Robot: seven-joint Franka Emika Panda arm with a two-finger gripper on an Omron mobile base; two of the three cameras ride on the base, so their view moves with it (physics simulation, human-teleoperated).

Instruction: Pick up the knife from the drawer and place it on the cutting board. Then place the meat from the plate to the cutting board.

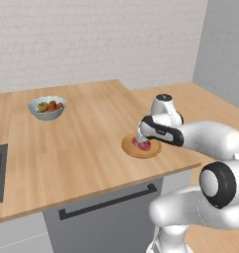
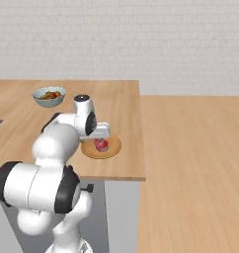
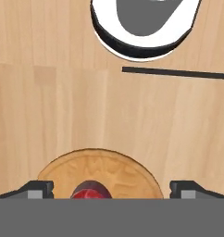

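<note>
Jaws spread wide, straddling meat (image 3: 90,190) on plate (image 3: 127,173)

A home kitchen: a light wooden countertop (image 1: 82,148) runs along a white brick wall (image 1: 92,39), a bowl of fruit (image 1: 47,106) stands at its far left, and a dark grey bar-handled panel (image 1: 106,217) sits below its near edge.
</note>
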